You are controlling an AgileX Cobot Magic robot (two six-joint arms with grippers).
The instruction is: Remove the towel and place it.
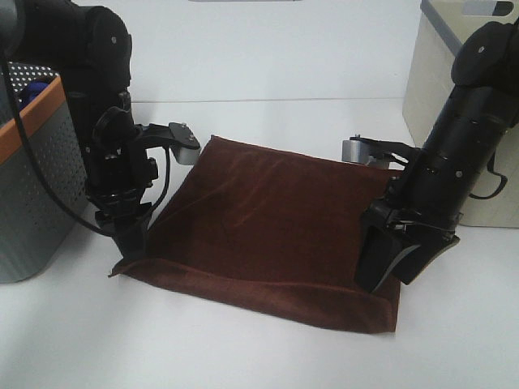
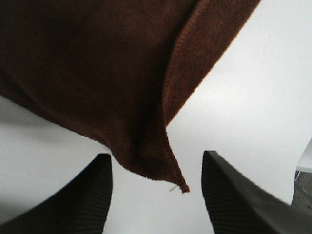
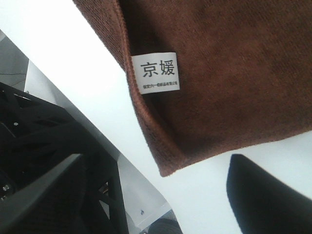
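Fingers [image 2: 87, 195] of the left gripper [image 1: 130, 241] spread apart, straddling the towel's near-left corner without closing on it. Fingers [image 3: 263, 195] of the right gripper [image 1: 397, 267] likewise apart, poised over the near-right corner beside a white sewn label [image 3: 156, 71]. Brown towel [image 1: 268, 223] spread flat in the middle of the white tabletop [image 1: 243, 348], slightly rumpled along its near edge. Grey perforated basket [image 1: 32, 178] at the left edge, beige bin [image 1: 430, 73] toward the far-right corner.

A plain white desk [image 1: 268, 356] filled the scene under even, soft light. A grey perforated bin [image 1: 36, 186] with an orange rim stood at its left edge, and a cream box [image 1: 430, 89] sat at the far right.
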